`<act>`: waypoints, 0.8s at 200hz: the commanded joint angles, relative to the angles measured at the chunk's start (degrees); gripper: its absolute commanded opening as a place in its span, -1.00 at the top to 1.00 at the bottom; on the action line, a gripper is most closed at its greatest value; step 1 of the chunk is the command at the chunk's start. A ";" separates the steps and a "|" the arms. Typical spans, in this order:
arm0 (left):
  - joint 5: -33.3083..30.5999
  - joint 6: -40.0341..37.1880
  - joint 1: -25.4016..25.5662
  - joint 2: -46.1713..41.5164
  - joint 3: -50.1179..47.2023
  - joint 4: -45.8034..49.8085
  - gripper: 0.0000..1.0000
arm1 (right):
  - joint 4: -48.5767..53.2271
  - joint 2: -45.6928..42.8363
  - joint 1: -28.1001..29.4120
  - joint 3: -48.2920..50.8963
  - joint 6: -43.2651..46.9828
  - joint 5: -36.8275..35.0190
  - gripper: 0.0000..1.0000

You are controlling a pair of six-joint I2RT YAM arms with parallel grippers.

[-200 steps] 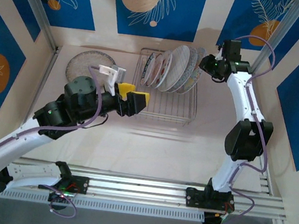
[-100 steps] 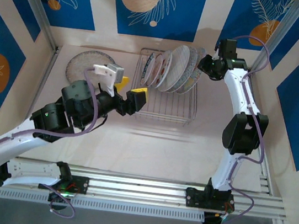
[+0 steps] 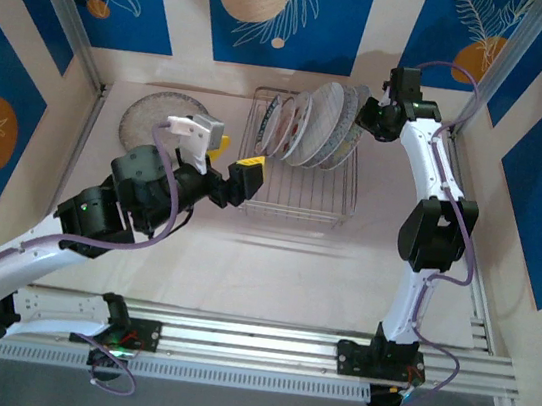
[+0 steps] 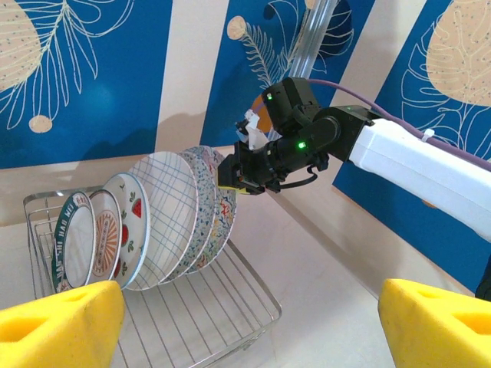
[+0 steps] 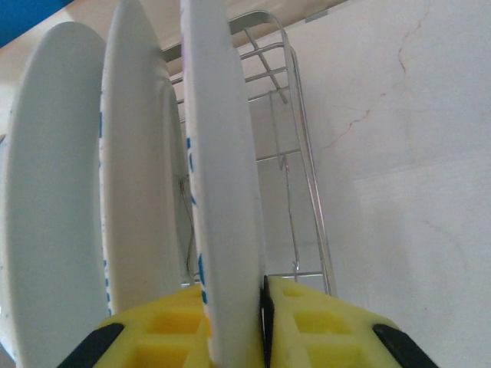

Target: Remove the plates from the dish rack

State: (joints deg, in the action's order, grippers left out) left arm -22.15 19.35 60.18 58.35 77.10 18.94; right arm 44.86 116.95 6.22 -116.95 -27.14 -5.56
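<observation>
The right gripper (image 5: 234,318) pinches the rim of the squiggle-patterned end plate (image 5: 219,169) between its yellow pads (image 5: 322,326). The other plates (image 4: 165,215) stand beside it in the dish rack (image 3: 301,202). The left gripper (image 3: 235,166) hangs wide open and empty, with the rack just ahead.

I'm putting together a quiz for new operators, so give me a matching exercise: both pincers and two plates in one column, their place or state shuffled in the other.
1 left pincer
2 right pincer
3 speckled grey plate
4 green-rimmed plate

A standing in the dish rack, at its left end
B open, holding nothing
C flat on the table, outside the rack
D closed on the squiggle-patterned plate's rim

Pairs: 1-B, 2-D, 3-C, 4-A
</observation>
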 commanded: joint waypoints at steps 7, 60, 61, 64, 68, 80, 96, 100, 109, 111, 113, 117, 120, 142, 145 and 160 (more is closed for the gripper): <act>-0.88 -0.47 0.70 -0.33 1.69 0.22 -0.72 | 1.57 1.01 1.25 -2.29 1.11 -0.75 0.76; -0.76 0.24 0.65 -0.42 1.48 0.53 -0.71 | 2.43 -0.86 2.61 -3.24 2.00 -5.12 1.00; -0.78 0.24 0.64 -0.43 1.48 0.55 -0.71 | 2.47 -0.89 2.64 -3.31 1.96 -5.19 1.00; -0.71 0.24 0.70 -0.43 1.41 0.57 -0.71 | 2.62 -1.05 2.62 -3.43 1.99 -5.44 1.00; -0.74 0.25 0.65 -0.43 1.37 0.55 -0.71 | 2.75 -1.14 2.69 -3.75 1.95 -5.83 1.00; -0.57 0.55 0.63 -0.39 1.39 0.66 -0.71 | 3.67 -1.50 2.92 -4.93 1.82 -7.09 1.00; -0.50 0.90 0.70 -0.42 1.22 0.66 -0.72 | 4.65 -2.17 3.18 -6.17 1.62 -8.53 1.00; -0.45 1.08 0.66 -0.45 1.17 0.74 -0.72 | 4.88 -2.33 3.26 -6.34 1.57 -9.06 1.00; -0.31 1.25 0.71 -0.48 1.02 0.75 -0.72 | 5.13 -3.05 3.42 -6.46 1.79 -9.99 1.00; -0.23 1.29 0.72 -0.46 1.03 0.75 -0.72 | 5.23 -3.17 3.44 -6.52 1.82 -10.15 1.00; -0.19 1.36 0.66 -0.50 0.99 0.75 -0.71 | 5.30 -3.34 3.40 -6.58 1.82 -10.27 1.00; -0.13 1.53 0.68 -0.46 0.95 0.74 -0.72 | 5.55 -3.59 3.44 -6.69 1.83 -10.51 1.00; -0.09 1.63 0.65 -0.46 0.95 0.68 -0.72 | 5.72 -3.82 3.53 -6.71 1.82 -10.76 1.00; 0.47 2.65 0.71 -0.36 0.62 0.80 -0.71 | 6.98 -5.49 3.60 -6.76 2.08 -11.94 1.00; 0.53 2.74 0.70 -0.31 0.61 0.80 -0.72 | 7.12 -5.82 3.60 -6.72 2.09 -12.08 1.00; 0.95 3.35 0.65 -0.31 0.42 0.70 -0.72 | 8.06 -7.31 3.54 -6.47 2.17 -13.04 1.00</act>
State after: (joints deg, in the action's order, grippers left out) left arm -22.09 21.02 60.25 58.35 77.10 19.38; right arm 52.62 115.98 9.26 -120.79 -24.12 -17.65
